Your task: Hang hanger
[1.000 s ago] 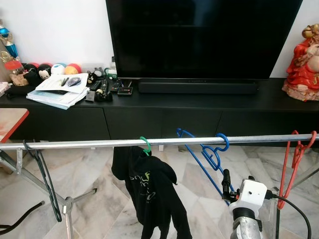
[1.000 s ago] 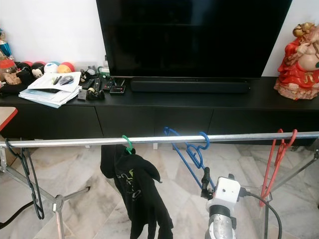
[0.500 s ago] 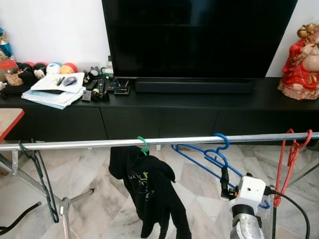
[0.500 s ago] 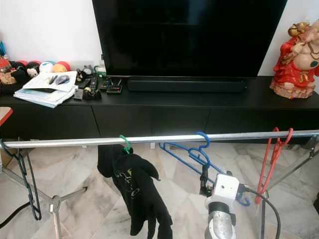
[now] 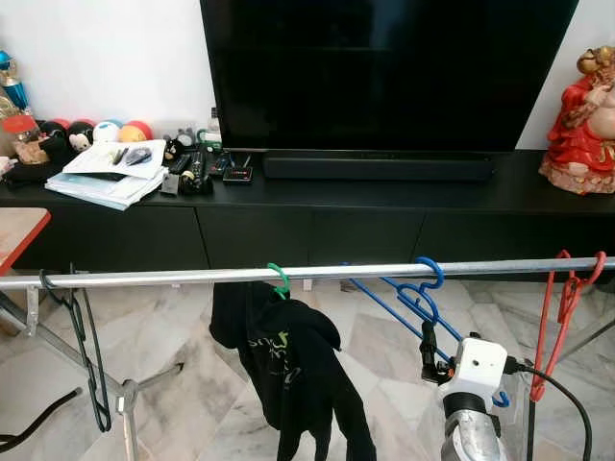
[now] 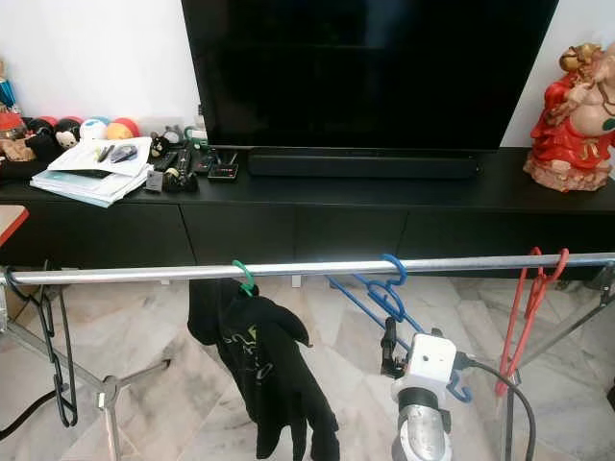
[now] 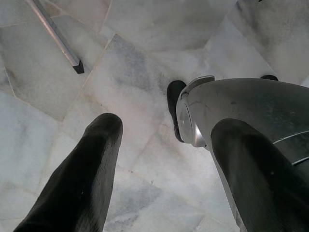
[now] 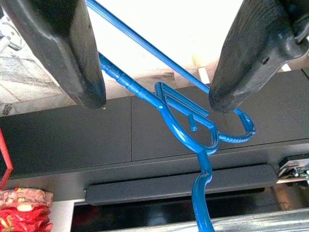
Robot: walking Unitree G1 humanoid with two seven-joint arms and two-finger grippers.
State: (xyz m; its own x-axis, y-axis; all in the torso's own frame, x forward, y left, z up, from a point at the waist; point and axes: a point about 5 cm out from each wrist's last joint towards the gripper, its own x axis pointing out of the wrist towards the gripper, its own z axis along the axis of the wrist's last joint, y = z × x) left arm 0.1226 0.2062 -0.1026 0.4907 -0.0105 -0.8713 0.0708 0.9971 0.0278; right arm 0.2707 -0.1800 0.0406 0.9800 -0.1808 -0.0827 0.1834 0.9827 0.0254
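A blue hanger [image 5: 408,300] hangs by its hook [image 5: 430,272] on the silver rail [image 5: 173,279], its body slanting down to the right. My right gripper [image 5: 428,341] is just below the hook, raised toward the hanger. In the right wrist view the gripper [image 8: 157,99] stands open, and the blue hanger [image 8: 183,125] passes between and beyond the two fingers without being clamped. My left gripper [image 7: 164,140] is open and hangs over the marble floor, beside my own leg.
A black garment [image 5: 288,370] on a green hook [image 5: 280,279] hangs mid-rail. A black hanger [image 5: 85,355] hangs at the rail's left end and a red hanger [image 5: 555,322] at its right. Behind stand a black console [image 5: 317,226], a TV [image 5: 384,67] and a red statue [image 5: 581,125].
The camera has shifted a little. The blue hanger stays hooked on the rail while its body sways. My right gripper has edged slightly up and left beneath it.
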